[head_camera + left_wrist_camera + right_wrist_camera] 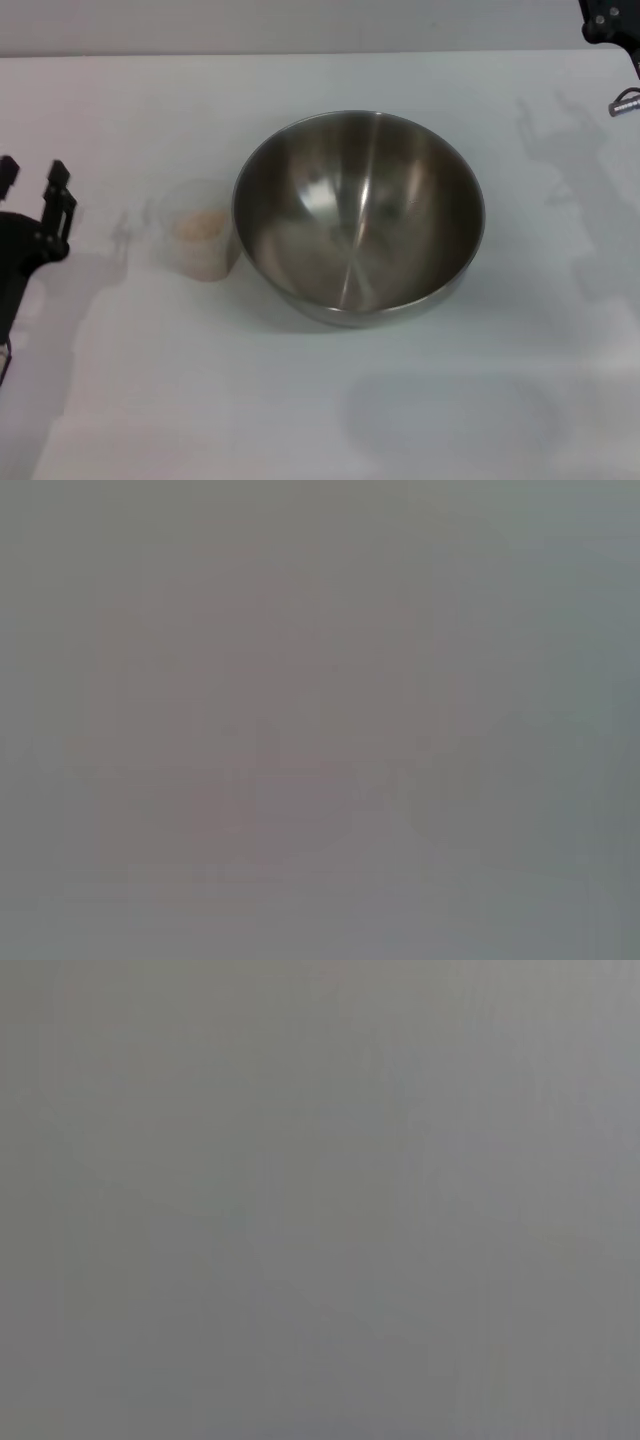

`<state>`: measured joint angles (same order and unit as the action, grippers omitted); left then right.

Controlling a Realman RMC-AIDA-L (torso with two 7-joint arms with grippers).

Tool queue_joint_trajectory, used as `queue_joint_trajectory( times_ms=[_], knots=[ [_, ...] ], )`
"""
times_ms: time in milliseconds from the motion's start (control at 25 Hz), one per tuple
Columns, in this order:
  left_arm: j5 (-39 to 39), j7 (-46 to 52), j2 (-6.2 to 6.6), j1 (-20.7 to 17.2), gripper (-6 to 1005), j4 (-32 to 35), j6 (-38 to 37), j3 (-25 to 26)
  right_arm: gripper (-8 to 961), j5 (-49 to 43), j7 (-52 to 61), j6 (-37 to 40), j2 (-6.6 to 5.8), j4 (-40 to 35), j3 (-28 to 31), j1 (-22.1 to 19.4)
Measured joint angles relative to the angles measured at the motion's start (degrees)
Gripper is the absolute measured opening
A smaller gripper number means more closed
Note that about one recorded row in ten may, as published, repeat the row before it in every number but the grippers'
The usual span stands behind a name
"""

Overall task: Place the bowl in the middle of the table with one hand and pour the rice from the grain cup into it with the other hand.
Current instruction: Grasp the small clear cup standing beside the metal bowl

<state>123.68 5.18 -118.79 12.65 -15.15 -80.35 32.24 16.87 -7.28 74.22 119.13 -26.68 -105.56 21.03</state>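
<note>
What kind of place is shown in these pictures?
Probably a robot test bench, not a real kitchen: a plain white table holds only a steel bowl and a grain cup of rice.

Bright even light washing the white table (pixel 320 400), soft shadows spreading across it, glare streaking inside the bowl (pixel 358 215), both wrist views showing featureless grey blur.
</note>
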Motion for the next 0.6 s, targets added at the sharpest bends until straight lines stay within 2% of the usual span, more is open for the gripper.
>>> queue_joint_trajectory(
  times_ms=[320, 560, 600],
  knots=[
    [0.0, -0.2, -0.09, -3.2, 513, 0.2, -0.1, -7.5, 489, 0.0, 0.2, 0.0, -0.13, 3.6, 2.4, 2.5],
    [0.0, -0.2, -0.13, -3.3, 499, 0.3, 0.4, -8.2, 488, 0.0, 0.2, 0.0, -0.20, 3.5, 2.7, 2.6],
    [0.0, -0.2, -0.19, -2.7, 497, 0.0, 3.2, -8.9, 488, -0.1, 0.2, 0.0, -0.22, 3.4, 2.7, 2.5]
  ],
)
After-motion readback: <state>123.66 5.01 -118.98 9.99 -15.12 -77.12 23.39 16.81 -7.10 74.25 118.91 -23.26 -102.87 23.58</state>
